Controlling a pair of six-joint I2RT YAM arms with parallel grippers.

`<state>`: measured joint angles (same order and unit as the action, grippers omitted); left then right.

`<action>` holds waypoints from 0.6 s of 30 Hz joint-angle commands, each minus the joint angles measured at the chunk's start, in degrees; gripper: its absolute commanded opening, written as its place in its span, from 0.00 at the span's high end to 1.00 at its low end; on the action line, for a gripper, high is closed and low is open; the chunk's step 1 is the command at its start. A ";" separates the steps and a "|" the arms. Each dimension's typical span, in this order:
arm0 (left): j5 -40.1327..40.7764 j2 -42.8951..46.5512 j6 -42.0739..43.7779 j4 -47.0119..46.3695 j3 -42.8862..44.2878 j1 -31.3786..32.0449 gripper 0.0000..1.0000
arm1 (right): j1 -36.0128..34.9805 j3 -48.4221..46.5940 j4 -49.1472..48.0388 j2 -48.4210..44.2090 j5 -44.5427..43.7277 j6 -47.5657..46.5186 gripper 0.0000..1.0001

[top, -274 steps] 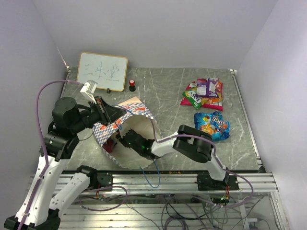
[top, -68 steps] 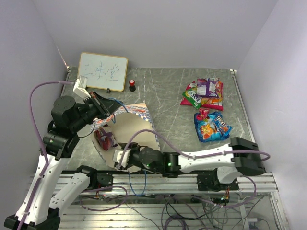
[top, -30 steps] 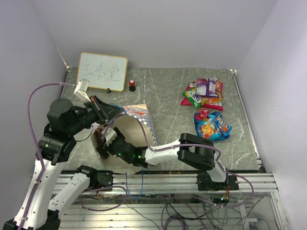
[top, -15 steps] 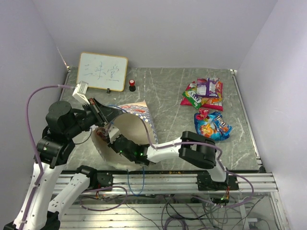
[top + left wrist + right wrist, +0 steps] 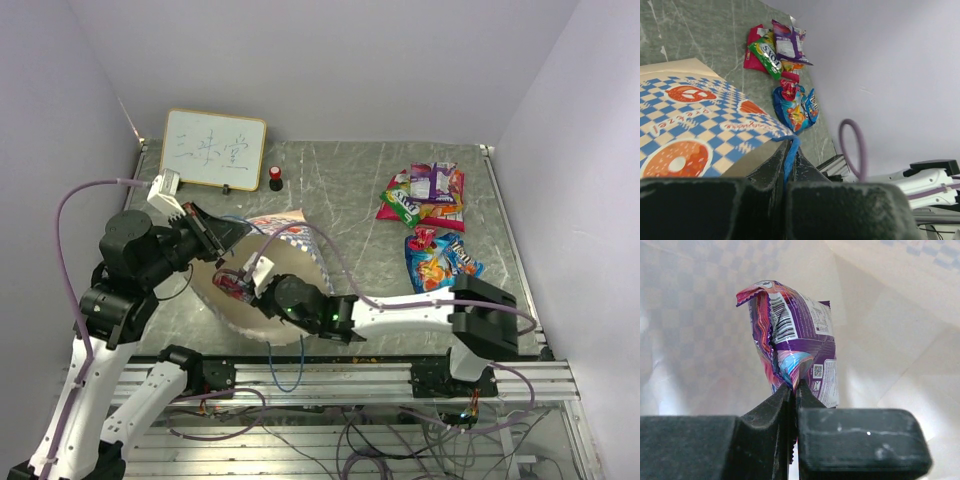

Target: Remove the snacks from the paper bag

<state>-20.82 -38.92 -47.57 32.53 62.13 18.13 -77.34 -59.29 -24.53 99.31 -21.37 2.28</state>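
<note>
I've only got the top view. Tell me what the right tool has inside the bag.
Observer: The right tool is shut on a purple packet, pinching its lower edge.
Operator: Report the left tool.
Observer: The left tool is shut on the blue handle of the bag.
Operator: Describe the packet's state.
Observer: It is crumpled, with its barcode facing the right wrist camera.

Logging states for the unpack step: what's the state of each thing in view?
paper bag: mouth held open.
left gripper: shut on the blue cord handle.
right gripper: shut on the purple snack packet, inside the bag.
other snack packets: out, lying on the table.
whiteboard: written on.
</note>
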 commanded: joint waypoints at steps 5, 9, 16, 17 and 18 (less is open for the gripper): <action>5.97 -1.82 2.21 -2.70 -0.02 0.33 0.93 | -0.27 6.37 3.40 -14.47 7.03 -3.55 1.00; 8.04 -3.12 3.35 -2.33 0.50 0.33 0.93 | -0.27 7.06 6.22 -21.86 9.02 -7.75 1.00; 13.42 -8.26 6.18 3.24 5.06 0.33 0.93 | -0.27 2.94 14.31 -33.29 6.76 -17.17 1.00; 13.83 -8.92 6.71 3.57 5.52 0.35 0.93 | -0.27 2.39 14.87 -34.54 5.55 -18.34 1.00; 13.85 -9.49 7.15 3.29 5.76 0.33 0.93 | -0.23 0.86 15.35 -35.55 4.11 -19.29 1.00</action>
<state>-11.09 -46.61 -43.57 33.85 64.73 18.13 -77.58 -53.43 -10.55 68.49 -13.56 -10.35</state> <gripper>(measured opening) 0.073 0.023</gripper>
